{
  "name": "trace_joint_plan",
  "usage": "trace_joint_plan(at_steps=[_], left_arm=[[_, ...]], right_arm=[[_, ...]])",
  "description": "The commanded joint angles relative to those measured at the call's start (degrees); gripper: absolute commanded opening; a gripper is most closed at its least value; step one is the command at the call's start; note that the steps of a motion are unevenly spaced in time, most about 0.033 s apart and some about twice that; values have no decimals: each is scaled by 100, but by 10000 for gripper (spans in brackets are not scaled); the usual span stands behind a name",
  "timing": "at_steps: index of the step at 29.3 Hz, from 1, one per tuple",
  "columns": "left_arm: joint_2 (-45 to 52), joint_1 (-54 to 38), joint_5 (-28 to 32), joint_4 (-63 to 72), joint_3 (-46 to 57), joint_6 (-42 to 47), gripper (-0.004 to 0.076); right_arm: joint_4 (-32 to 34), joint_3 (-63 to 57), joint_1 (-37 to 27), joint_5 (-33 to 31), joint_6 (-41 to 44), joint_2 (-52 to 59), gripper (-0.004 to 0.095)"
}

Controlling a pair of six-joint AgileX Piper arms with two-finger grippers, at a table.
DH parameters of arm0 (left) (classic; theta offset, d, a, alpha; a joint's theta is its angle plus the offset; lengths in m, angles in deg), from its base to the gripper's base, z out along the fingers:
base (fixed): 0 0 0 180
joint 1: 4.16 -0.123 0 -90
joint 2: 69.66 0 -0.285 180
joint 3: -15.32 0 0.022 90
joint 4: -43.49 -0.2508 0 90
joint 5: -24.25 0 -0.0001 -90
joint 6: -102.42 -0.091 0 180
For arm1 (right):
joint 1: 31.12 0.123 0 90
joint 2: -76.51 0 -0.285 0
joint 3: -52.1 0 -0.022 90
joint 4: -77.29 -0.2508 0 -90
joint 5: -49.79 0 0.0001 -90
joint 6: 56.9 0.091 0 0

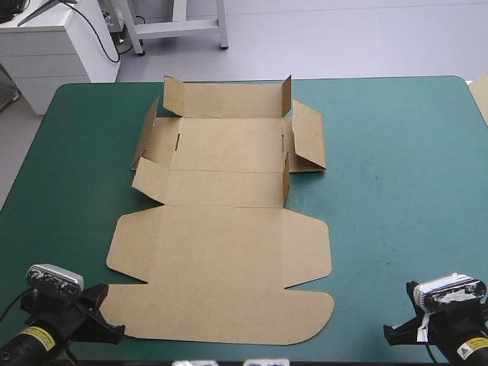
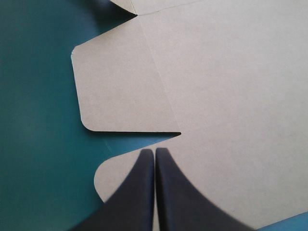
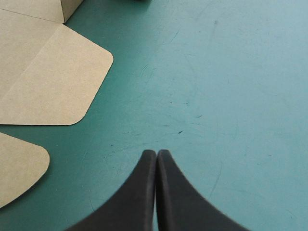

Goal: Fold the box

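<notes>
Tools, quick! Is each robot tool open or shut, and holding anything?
Left tool: shut, empty, over a corner of the box.
Right tool: shut, empty, over the teal-green cover.

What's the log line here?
box: near part flat, far flaps raised | left gripper: shut, over near-left flap | right gripper: shut, over teal-green cover

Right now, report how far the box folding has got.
Done: on the box, the far walls stand partly raised. In hand: nothing; the left hand is shut over the near-left flap, the right hand shut over bare teal-green cover. Left: raising and tucking the walls; the near panels lie flat.
</notes>
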Motion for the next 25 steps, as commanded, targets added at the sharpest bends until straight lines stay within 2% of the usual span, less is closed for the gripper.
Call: trace_joint_plan(at_steps=[1,13,18,25], left_arm=[[-56,37,320,16,-132,13,-8],[-56,37,320,16,-132,13,-8],[-56,37,320,16,-132,13,-8],[-56,37,320,16,-132,13,-8]], right_arm=[[-57,151,-38,334,-8,-77,-21],[-68,219,-38,329,-8,-305,-19],[-159,717,-38,255,-21,-1163,-19],[-516,2116,-38,255,-390,-2537,-19]])
